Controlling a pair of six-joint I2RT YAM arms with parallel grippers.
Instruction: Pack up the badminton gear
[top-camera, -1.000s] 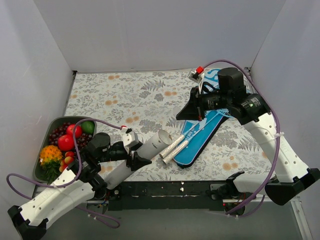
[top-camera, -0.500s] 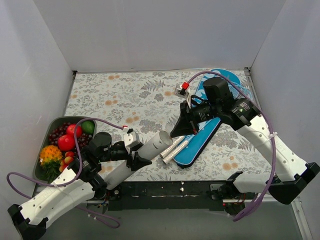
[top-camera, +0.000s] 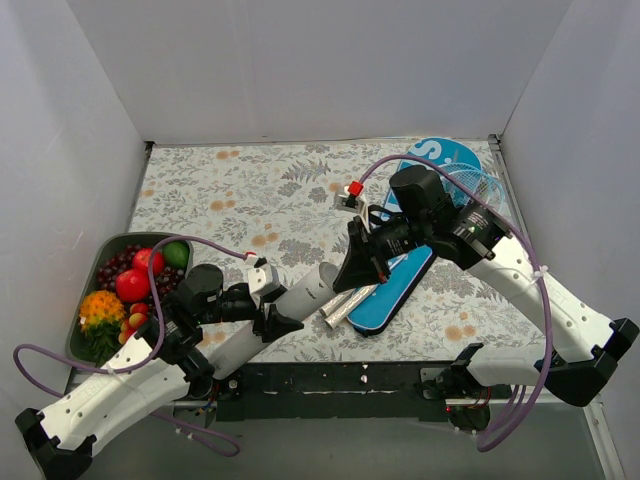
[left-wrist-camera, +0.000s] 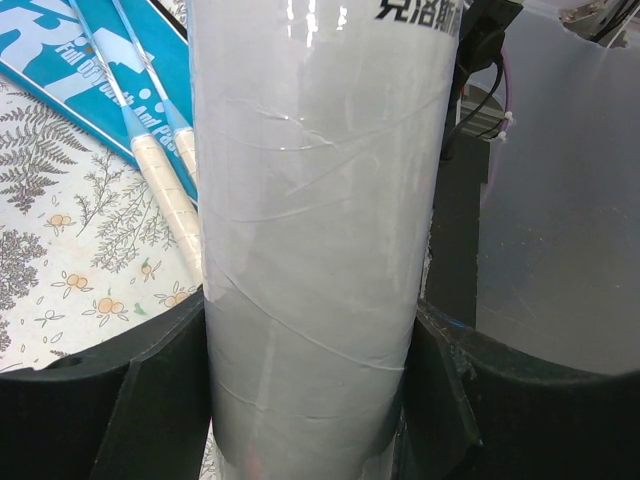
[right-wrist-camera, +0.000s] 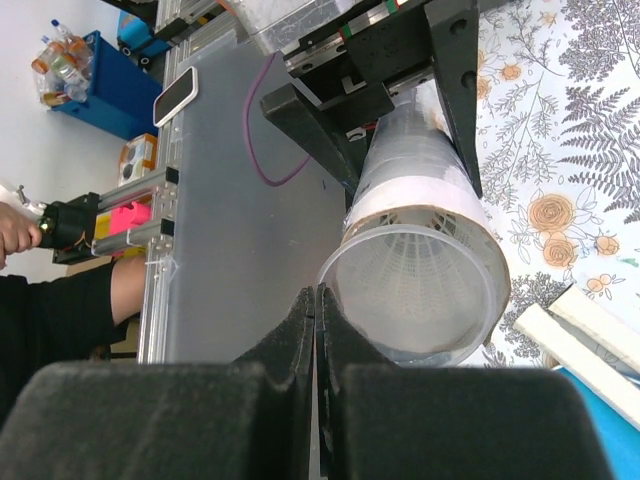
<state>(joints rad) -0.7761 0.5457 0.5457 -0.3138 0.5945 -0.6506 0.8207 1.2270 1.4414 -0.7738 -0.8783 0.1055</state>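
1. Moved: the right end effector (top-camera: 350, 278) has come a short way toward 7 o'clock, near the centre of the tabletop (top-camera: 230, 190). It now sits at the open mouth of the white cardboard tube (top-camera: 305, 292). Its departure bares the head of the blue cover (top-camera: 440, 155) at 1 o'clock.
2. Unmoved: left end effector (top-camera: 272, 305), tube, rackets (top-camera: 348, 303), fruit tray (top-camera: 120, 240) at 8 o'clock.
3. Left end effector: clamped round the tube's body near 6 o'clock. The tube is tilted, mouth toward 2 o'clock.
4. Right end effector: fingers pressed together, nothing seen between them, tips just beside the tube's rim.
5. Tube contents: a ribbed white skirt, apparently a shuttlecock (right-wrist-camera: 415, 290), inside the mouth.
6. Handling, as judged: seating the shuttlecock. Hold the tube steady, bring the closed tips along its axis, press lightly, and avoid the rim and the skirt.
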